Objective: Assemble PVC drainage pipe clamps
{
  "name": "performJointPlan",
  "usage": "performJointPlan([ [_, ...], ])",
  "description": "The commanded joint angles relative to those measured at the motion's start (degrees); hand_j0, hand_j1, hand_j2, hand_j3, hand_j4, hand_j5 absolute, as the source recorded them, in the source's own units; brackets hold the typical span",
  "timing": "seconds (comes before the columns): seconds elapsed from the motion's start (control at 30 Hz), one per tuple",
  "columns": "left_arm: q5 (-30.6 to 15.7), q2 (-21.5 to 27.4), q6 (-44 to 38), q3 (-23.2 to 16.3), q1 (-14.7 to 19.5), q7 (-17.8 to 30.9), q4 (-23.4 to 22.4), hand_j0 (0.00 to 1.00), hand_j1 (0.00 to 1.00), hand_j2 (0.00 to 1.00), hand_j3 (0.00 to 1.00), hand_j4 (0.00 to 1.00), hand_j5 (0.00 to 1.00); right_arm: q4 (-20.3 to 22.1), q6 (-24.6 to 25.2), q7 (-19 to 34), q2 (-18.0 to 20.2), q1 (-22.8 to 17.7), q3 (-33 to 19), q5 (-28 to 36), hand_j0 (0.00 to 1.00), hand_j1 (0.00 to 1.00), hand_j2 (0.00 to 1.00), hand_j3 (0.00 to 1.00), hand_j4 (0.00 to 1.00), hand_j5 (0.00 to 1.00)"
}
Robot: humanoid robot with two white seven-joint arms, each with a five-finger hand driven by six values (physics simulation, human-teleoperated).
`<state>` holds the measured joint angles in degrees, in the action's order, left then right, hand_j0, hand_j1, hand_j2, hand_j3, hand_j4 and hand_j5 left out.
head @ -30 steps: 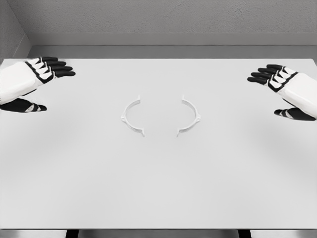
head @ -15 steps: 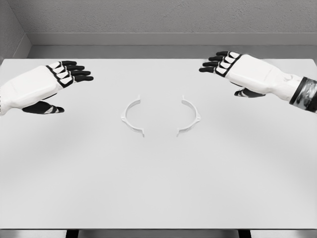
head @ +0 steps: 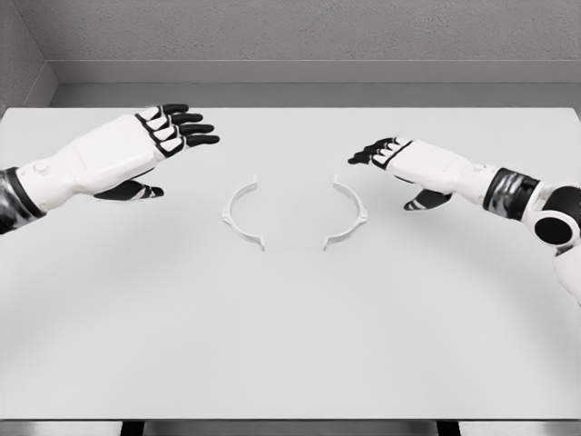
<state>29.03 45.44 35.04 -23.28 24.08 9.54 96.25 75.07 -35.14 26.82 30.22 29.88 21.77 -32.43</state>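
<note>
Two clamp halves are lying apart on the white bench [head: 290, 345].

The left clamp half [head: 240, 213] is facing the right clamp half [head: 349, 213]; beside them the left robot hand [head: 150, 145] and right robot hand [head: 404, 168] are hovering released, gripping nothing, before a grey wall [head: 300, 32].

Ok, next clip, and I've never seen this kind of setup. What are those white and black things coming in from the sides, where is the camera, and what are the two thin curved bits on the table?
This is a simulator's render, not real footage. The camera sits on a humanoid robot's head, looking down at a white table. The white shapes with black fingers are its two five-finger hands: the left hand comes in from the picture's left, the right hand from its right. Both hover with fingers open and hold nothing. In the middle lie two thin white half-rings, the left clamp half and the right clamp half. Their open sides face each other with a gap between them, so they are not joined. Neither hand touches them.
</note>
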Motion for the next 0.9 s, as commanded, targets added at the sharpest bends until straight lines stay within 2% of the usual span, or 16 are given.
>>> performJointPlan([
  [0.0,2.25,-2.38,-0.04,-1.94,0.0,-0.05,-0.36,1.0,1.0,1.0,1.0,1.0,1.0,-2.03,0.14,-0.8,-1.48,0.0,-0.33,0.61,1.0,1.0,1.0,1.0,1.0,1.0],
  [0.1,4.1,-3.08,-0.04,-3.0,0.09,-0.05,-1.06,1.0,1.0,1.0,1.0,1.0,1.0,-2.47,0.14,-1.59,-2.19,0.0,-0.33,0.61,1.0,1.0,1.0,1.0,1.0,1.0],
  [0.13,4.8,-4.57,-0.04,-3.61,0.7,-0.05,-2.12,1.0,1.0,1.0,1.0,1.0,1.0,-4.49,0.14,-2.73,-2.19,0.35,-0.33,1.31,1.0,1.0,1.0,1.0,1.0,1.0],
  [0.27,5.07,-7.03,-0.04,-5.99,3.51,-0.05,-6.25,1.0,1.0,1.0,1.0,1.0,1.0,-4.05,0.14,-3.35,-2.36,0.09,-0.33,1.49,1.0,1.0,1.0,1.0,1.0,1.0],
  [0.33,4.98,-7.65,-0.04,-5.99,3.52,-0.05,-6.78,1.0,1.0,1.0,1.0,1.0,1.0,-4.49,0.14,-3.26,-2.71,0.0,-0.33,1.4,1.0,1.0,1.0,1.0,1.0,1.0],
  [0.4,4.89,-9.32,-0.04,-5.99,3.52,-0.05,-9.68,1.0,1.0,1.0,1.0,1.0,1.0,-4.75,0.14,-3.17,-3.59,0.0,-0.33,1.31,1.0,1.0,1.0,1.0,1.0,1.0],
  [0.57,4.63,-9.58,-0.04,-5.9,3.6,-0.05,-11.35,1.0,1.0,1.0,1.0,1.0,1.0,-5.81,0.14,-3.17,-3.68,0.0,-0.15,1.23,1.0,1.0,1.0,1.0,1.0,1.0],
  [0.73,4.45,-11.52,-0.04,-5.9,3.69,-0.05,-14.6,1.0,1.0,1.0,1.0,1.0,1.0,-5.28,0.14,-3.09,-3.77,-0.35,0.2,1.31,1.0,1.0,1.0,1.0,1.0,1.0],
  [0.87,4.28,-12.4,-0.04,-5.81,3.69,-0.05,-15.21,1.0,1.0,1.0,1.0,1.0,1.0,-5.19,0.14,-3.0,-3.86,-0.44,0.46,1.31,1.0,1.0,1.0,1.0,1.0,1.0],
])
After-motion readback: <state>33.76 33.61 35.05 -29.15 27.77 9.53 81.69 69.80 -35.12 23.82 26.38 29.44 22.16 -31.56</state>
